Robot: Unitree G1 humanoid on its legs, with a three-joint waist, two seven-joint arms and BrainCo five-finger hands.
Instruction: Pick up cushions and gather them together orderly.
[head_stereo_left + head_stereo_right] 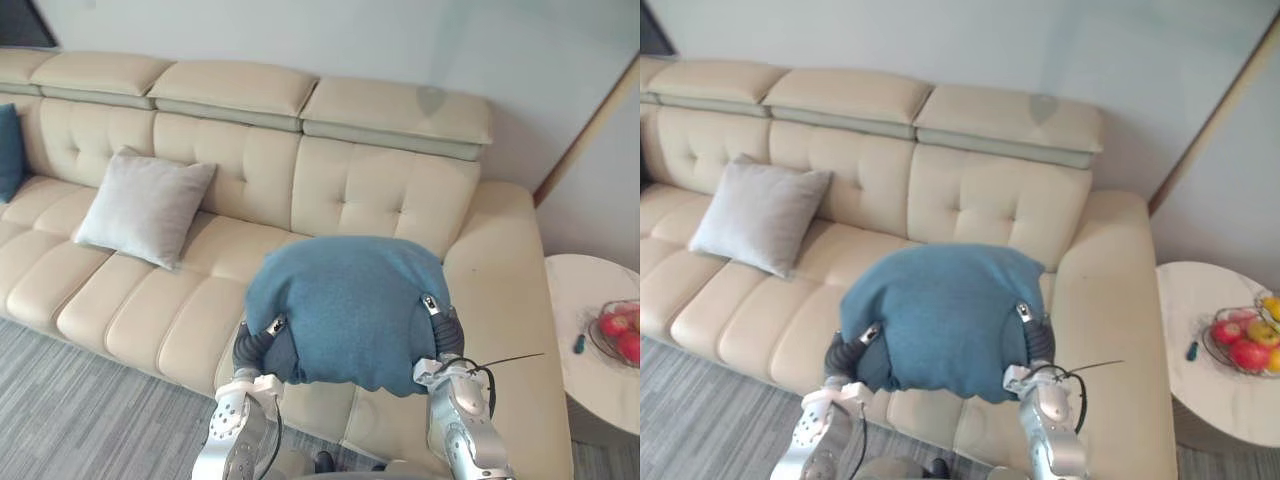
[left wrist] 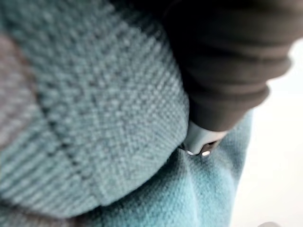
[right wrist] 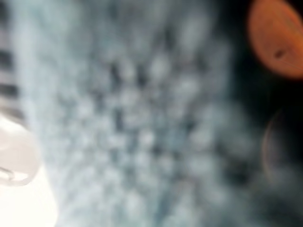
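A large teal knitted cushion [image 1: 345,305] is held up between my two hands, in front of the right end of the beige sofa [image 1: 390,190]. My left hand [image 1: 262,342] is buried in its lower left side and my right hand [image 1: 446,335] in its lower right side; their dark covers and silver fingertips show. In the left wrist view the dark cover [image 2: 227,61] sinks into the knit [image 2: 94,118]. A light grey cushion [image 1: 145,205] leans on the sofa back further left. A second teal cushion [image 1: 8,150] shows at the far left edge.
A round white side table [image 1: 590,340] stands right of the sofa, with a bowl of fruit [image 1: 620,335] and a small dark object [image 1: 579,343] on it. Grey carpet [image 1: 80,410] lies before the sofa.
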